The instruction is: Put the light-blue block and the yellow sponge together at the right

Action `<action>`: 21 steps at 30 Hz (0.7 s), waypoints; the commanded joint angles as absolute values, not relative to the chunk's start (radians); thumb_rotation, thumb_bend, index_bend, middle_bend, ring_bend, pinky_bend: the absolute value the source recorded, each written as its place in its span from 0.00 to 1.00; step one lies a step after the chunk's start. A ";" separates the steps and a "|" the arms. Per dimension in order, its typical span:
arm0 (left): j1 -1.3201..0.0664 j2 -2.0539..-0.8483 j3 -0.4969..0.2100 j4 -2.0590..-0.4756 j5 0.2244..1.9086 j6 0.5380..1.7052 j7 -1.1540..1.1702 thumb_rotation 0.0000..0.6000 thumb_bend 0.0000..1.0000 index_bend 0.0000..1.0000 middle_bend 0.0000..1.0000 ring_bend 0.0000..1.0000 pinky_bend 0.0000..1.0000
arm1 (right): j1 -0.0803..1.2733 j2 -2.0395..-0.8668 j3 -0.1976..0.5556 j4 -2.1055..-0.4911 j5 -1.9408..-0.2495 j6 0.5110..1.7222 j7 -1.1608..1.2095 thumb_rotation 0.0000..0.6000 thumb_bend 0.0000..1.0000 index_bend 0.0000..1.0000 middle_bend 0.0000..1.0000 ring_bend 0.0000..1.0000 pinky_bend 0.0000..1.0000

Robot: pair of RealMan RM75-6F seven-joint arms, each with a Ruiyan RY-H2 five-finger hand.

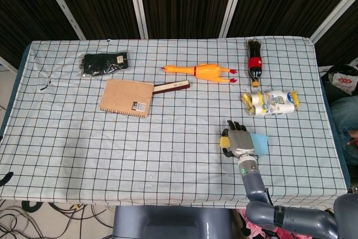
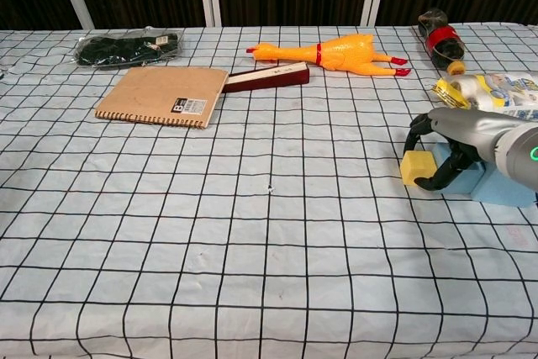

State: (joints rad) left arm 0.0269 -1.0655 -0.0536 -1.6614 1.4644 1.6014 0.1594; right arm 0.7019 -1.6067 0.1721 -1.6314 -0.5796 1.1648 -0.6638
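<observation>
Chest view: right hand (image 2: 458, 145) curls around small yellow foam sponge (image 2: 416, 167), touching light-blue rectangular foam block (image 2: 498, 188), apparently grouping them.

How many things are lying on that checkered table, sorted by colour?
Yellow or orange: 2, a yellow sponge cube and a rubber chicken.
Light blue: 2, foam blocks.
Brown or maroon: 2, a cardboard-covered notebook and a maroon box.
Black: 2, a bagged cloth and a cola bottle.
White: 1, a printed packet.
Total: 9.
</observation>
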 commanded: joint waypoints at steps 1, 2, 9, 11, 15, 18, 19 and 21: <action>0.027 -1.065 -0.053 -1.662 1.465 1.601 0.159 1.00 0.03 0.18 0.05 0.00 0.00 | 0.702 -1.606 0.172 -1.634 -0.582 1.168 -0.666 1.00 0.31 0.34 0.03 0.03 0.09; 0.027 -1.065 -0.053 -1.661 1.465 1.602 0.159 1.00 0.03 0.18 0.05 0.00 0.00 | 0.701 -1.605 0.171 -1.635 -0.582 1.169 -0.668 1.00 0.31 0.34 0.03 0.03 0.09; 0.027 -1.065 -0.054 -1.661 1.464 1.602 0.159 1.00 0.03 0.18 0.05 0.00 0.00 | 0.700 -1.601 0.173 -1.645 -0.588 1.173 -0.669 1.00 0.31 0.34 0.03 0.03 0.09; 0.028 -1.065 -0.053 -1.662 1.464 1.602 0.158 1.00 0.03 0.18 0.05 0.00 0.00 | 0.701 -1.600 0.177 -1.646 -0.594 1.174 -0.666 1.00 0.31 0.33 0.02 0.03 0.09; 0.028 -1.065 -0.054 -1.662 1.463 1.602 0.160 1.00 0.03 0.18 0.05 0.00 0.00 | 0.703 -1.597 0.176 -1.653 -0.614 1.180 -0.669 1.00 0.31 0.32 0.01 0.03 0.09; 0.028 -1.065 -0.054 -1.662 1.463 1.601 0.160 1.00 0.03 0.18 0.05 0.00 0.00 | 0.706 -1.590 0.175 -1.669 -0.621 1.178 -0.674 1.00 0.31 0.32 0.01 0.03 0.09; 0.028 -1.064 -0.054 -1.663 1.463 1.601 0.159 1.00 0.03 0.18 0.05 0.00 0.00 | 0.706 -1.589 0.174 -1.674 -0.624 1.180 -0.677 1.00 0.31 0.32 0.01 0.03 0.09; 0.028 -1.063 -0.053 -1.664 1.464 1.601 0.156 1.00 0.03 0.18 0.05 0.00 0.00 | 0.705 -1.588 0.168 -1.685 -0.630 1.181 -0.681 1.00 0.31 0.32 0.01 0.03 0.09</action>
State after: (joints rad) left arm 0.0279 -1.0633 -0.0532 -1.6634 1.4638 1.6014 0.1566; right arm 0.7054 -1.5895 0.1714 -1.6803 -0.6264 1.1802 -0.6785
